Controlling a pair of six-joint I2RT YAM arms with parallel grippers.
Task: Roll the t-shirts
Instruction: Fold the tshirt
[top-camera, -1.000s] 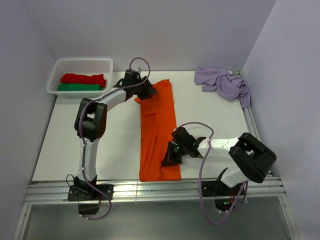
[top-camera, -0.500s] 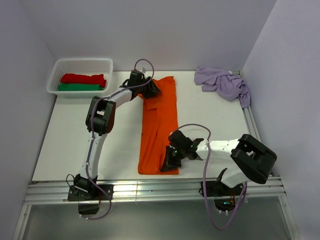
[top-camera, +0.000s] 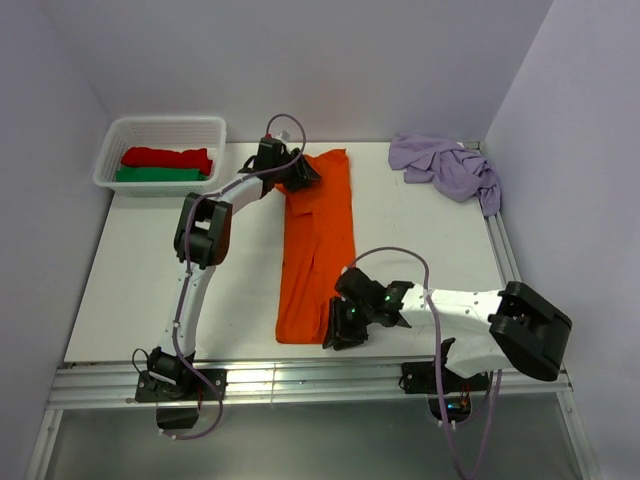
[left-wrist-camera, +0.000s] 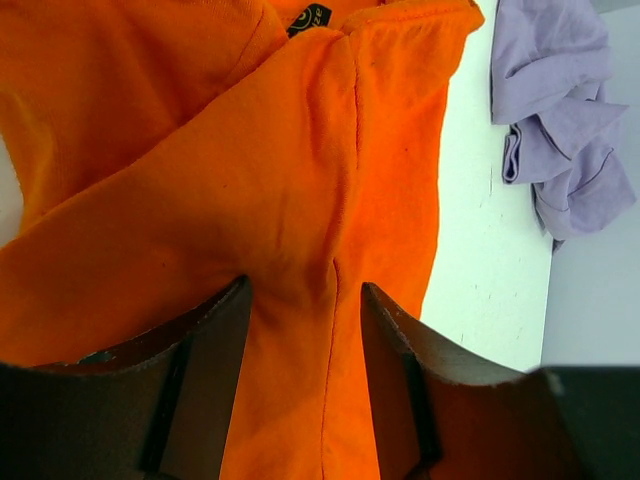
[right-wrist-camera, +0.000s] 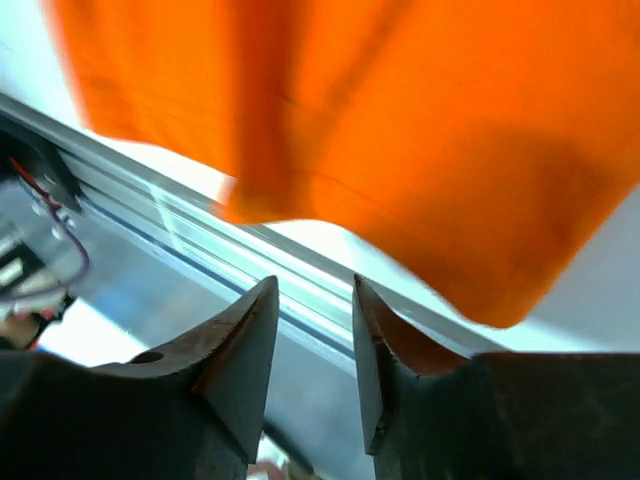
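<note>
The bright orange cloth t-shirt (top-camera: 318, 250) lies lengthwise down the middle of the white table (top-camera: 420, 240), folded into a long narrow strip, collar end far, hem end close to the near edge. At the strip's far left corner sits the left gripper (top-camera: 298, 176). In its wrist view the jaws stand half open on the orange cloth, which shows in the gap between the fingers (left-wrist-camera: 205, 380), a small black neck label (left-wrist-camera: 308, 17) just beyond. At the strip's near right corner is the right gripper (top-camera: 336, 328). Its wrist view is blurred, the jaws stand narrowly apart with no cloth between them, and the orange hem shows just past the fingertips (right-wrist-camera: 258, 300). Well right of the strip's far end lies a crumpled pale lilac t-shirt (top-camera: 447, 166). Well left of that end, a white plastic mesh basket (top-camera: 110, 158) holds a rolled red t-shirt (top-camera: 165, 157) and, touching its near side, a rolled green t-shirt (top-camera: 160, 175).
</note>
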